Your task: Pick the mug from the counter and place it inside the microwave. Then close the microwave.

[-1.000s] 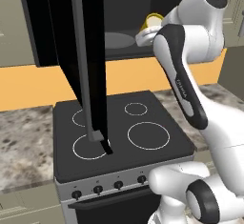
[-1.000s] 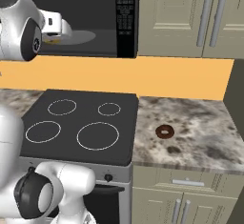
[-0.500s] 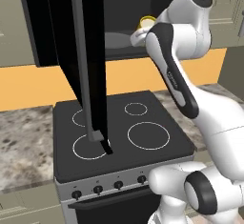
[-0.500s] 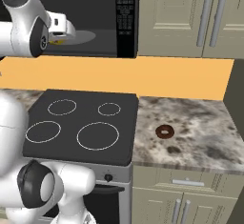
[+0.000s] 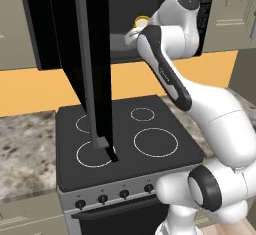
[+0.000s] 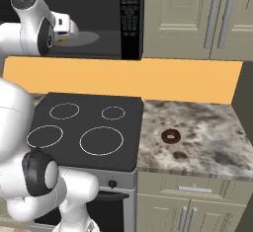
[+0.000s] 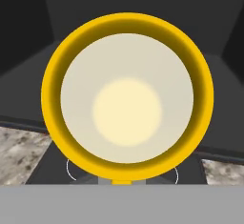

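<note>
The yellow mug (image 7: pixel 127 96) faces the hand camera mouth-on, its pale cream inside in plain sight. My gripper (image 5: pixel 137 29) is shut on the mug (image 5: pixel 142 21) and holds it at the mouth of the open black microwave (image 5: pixel 127 9), just above the cavity floor. In the right base view the hand (image 6: pixel 63 24) hangs over the grey turntable (image 6: pixel 85 38). The microwave door (image 5: pixel 100 54) stands swung out to the left, with its long grey bar handle (image 5: pixel 85 64) pointing down over the stove. My fingertips are hidden behind the mug.
The black stovetop (image 6: pixel 84 132) with white rings lies under the microwave. To its right is the speckled counter (image 6: pixel 207 122) with a small dark brown round object (image 6: pixel 171 136). Beige wall cabinets (image 6: pixel 197 14) hang right of the microwave's button panel (image 6: pixel 130 14).
The arm's upper joints have risen and swung, and the hand has carried the mug a little forward, toward the microwave's inside. Door, stove and brown object are unmoved.
</note>
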### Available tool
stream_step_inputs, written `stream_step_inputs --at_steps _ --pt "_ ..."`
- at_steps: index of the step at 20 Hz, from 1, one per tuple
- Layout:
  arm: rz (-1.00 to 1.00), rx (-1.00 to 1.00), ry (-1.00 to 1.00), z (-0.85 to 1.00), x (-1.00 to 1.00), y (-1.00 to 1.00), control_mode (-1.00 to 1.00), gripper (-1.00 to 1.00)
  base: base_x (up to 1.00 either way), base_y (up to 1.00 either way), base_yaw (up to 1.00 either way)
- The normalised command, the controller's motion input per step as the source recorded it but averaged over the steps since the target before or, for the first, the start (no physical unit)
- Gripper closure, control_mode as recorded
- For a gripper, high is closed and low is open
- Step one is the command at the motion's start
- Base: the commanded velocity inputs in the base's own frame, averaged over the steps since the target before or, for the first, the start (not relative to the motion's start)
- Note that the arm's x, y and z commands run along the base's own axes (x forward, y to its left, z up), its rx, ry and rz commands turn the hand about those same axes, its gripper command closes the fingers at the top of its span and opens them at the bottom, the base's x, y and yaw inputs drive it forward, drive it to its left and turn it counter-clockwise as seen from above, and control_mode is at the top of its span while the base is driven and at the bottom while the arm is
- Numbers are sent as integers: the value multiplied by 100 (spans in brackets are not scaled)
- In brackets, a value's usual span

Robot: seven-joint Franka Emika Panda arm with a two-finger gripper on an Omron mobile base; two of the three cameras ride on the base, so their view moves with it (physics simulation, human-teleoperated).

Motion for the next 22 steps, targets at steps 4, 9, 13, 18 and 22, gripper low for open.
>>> stream_step_inputs --at_steps 4,9,13,18,22 --pt "0 0 7 0 54 25 -100 100 0 0 0" --pt "0 0 9 0 39 16 -100 100 0 0 0" --pt "0 0 5 -1 27 4 -100 100 0 0 0" --pt "0 0 1 -16 28 0 -100 100 0 0 0" --pt "0 0 0 -30 17 0 -100 100 0 0 0"
